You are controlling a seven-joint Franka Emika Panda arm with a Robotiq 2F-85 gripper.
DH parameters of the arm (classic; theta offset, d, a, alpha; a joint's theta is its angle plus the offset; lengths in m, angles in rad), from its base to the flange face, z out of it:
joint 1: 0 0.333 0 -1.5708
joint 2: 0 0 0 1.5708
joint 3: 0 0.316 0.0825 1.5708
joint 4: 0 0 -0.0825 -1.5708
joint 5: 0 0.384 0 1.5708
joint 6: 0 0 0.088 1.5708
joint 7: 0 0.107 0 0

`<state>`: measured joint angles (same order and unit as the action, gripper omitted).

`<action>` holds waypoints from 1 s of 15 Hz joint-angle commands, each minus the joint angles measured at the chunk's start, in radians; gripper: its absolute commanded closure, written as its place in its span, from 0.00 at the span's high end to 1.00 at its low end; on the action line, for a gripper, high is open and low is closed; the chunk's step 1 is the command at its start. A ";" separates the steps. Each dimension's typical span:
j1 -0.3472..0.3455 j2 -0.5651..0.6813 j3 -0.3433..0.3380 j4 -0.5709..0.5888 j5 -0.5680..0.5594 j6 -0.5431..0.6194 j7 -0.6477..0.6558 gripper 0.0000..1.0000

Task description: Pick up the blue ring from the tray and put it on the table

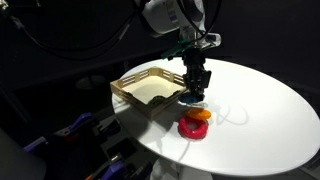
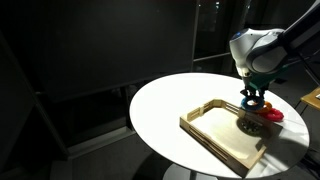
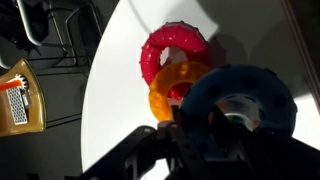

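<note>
My gripper (image 3: 200,123) is shut on the blue ring (image 3: 245,95), which fills the lower right of the wrist view. In both exterior views the gripper (image 1: 196,88) (image 2: 250,100) hangs low at the edge of the light-wood tray (image 1: 143,92) (image 2: 222,133), on the side where the other rings lie. The round white table (image 1: 260,110) (image 2: 165,105) lies below. A red ring (image 3: 170,48) and an orange ring (image 3: 168,95) lie on the table right beside the held blue ring.
The red ring (image 1: 190,128) with the orange ring (image 1: 201,116) on it lies near the table's front edge, close to the gripper. Dark surroundings and a chair base (image 3: 40,25) lie beyond the table rim.
</note>
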<state>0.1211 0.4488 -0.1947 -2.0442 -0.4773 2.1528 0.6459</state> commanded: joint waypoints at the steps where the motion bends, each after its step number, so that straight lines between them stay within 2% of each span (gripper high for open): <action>1: 0.006 0.003 0.003 -0.006 -0.026 -0.010 0.028 0.10; 7: 0.012 0.017 0.007 -0.006 -0.021 -0.009 0.025 0.12; 10: 0.014 0.016 0.007 -0.006 -0.019 -0.011 0.022 0.60; 15: 0.012 0.010 0.010 -0.009 -0.011 -0.012 0.015 0.98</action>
<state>0.1348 0.4731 -0.1900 -2.0456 -0.4794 2.1528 0.6465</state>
